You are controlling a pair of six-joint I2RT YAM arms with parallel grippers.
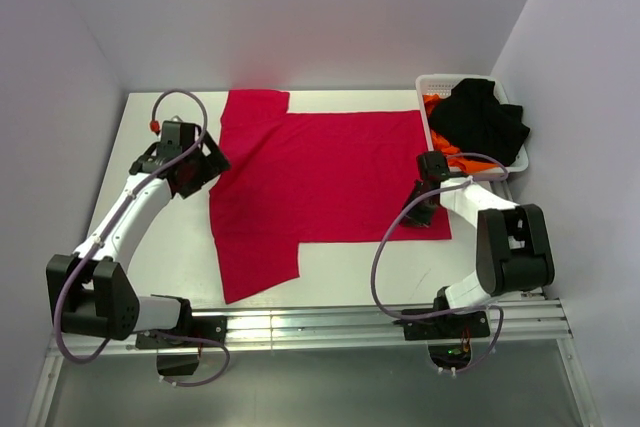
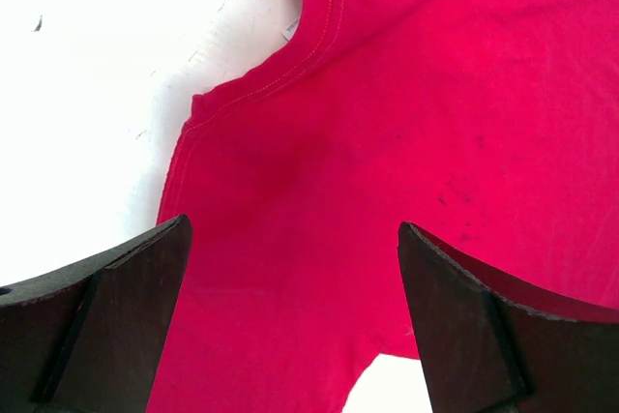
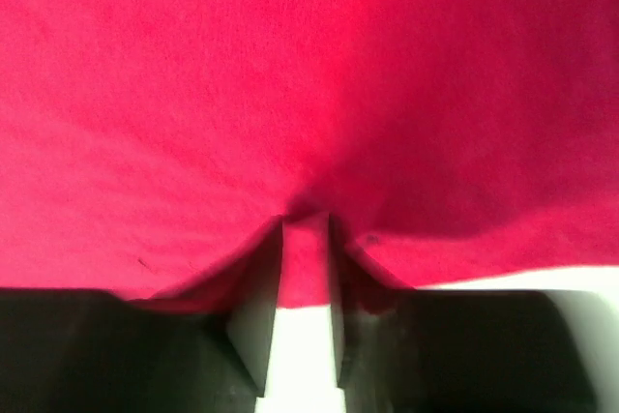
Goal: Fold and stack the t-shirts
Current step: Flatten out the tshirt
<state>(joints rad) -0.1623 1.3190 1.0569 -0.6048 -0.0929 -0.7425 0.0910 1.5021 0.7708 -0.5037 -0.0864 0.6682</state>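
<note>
White table (image 1: 160, 247), pale walls on three sides. My left pincer (image 2: 295, 321) is released, its jaws spread as wide as they go, nothing between them. It hangs over the collar end of the crimson t-shirt (image 1: 320, 177). From the left wrist I see only the two dark pads (image 2: 106, 321) at the bottom corners, with the curved, stitched neck seam (image 2: 290, 65) above them and bare table to its left. The pads do not touch the cloth. The crimson t-shirt lies spread flat across the middle of the table, collar to the left, hem to the right, one sleeve toward the far wall and one toward me. My right pincer (image 3: 305, 234) is at the hem, near its near corner. Its jaws are clenched to a narrow slit, a tuck of crimson hem is caught between them, and the cloth puckers at the tips. From above, my own wrist hides those tips. Far right, a white lattice basket (image 1: 432, 82) stands against the wall. It holds a bundled black t-shirt (image 1: 485, 122) lying over an orange t-shirt (image 1: 437, 105), which is mostly covered. How many garments are in there I cannot make out.
</note>
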